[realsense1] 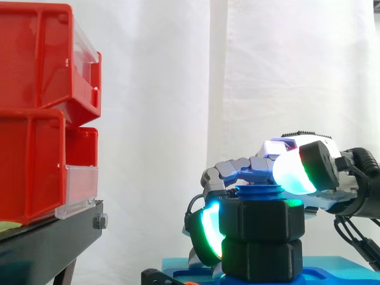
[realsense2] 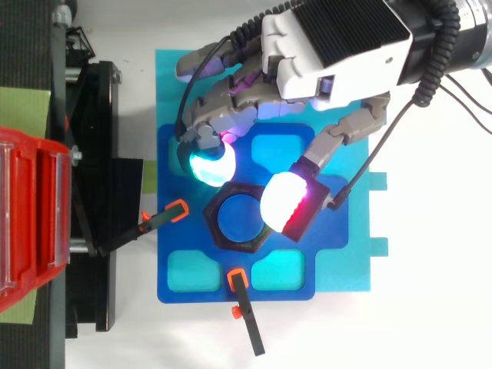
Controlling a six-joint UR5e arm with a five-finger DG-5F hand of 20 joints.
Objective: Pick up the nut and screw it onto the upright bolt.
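Observation:
A black hex nut [realsense1: 261, 219] sits on the upright blue bolt [realsense1: 259, 191], above a second black hex block [realsense1: 261, 258]. From above, the nut [realsense2: 217, 232] rings the bolt's blue top [realsense2: 240, 223] in the middle of the blue fixture plate [realsense2: 184, 269]. My hand [realsense2: 307, 69] comes in from the upper right with its fingers curled round the nut. A green-glowing pad [realsense1: 208, 234] lies against the nut's left side. A white pad [realsense2: 286, 201] covers its right rim and, in the side view, rides slightly above the nut's top.
Red bins [realsense1: 41, 107] are stacked on a black stand [realsense1: 53, 237] to the left. Two black clamps with orange tips [realsense2: 161, 219] [realsense2: 244, 307] hold the fixture plate, which rests on a cyan sheet [realsense2: 346, 261].

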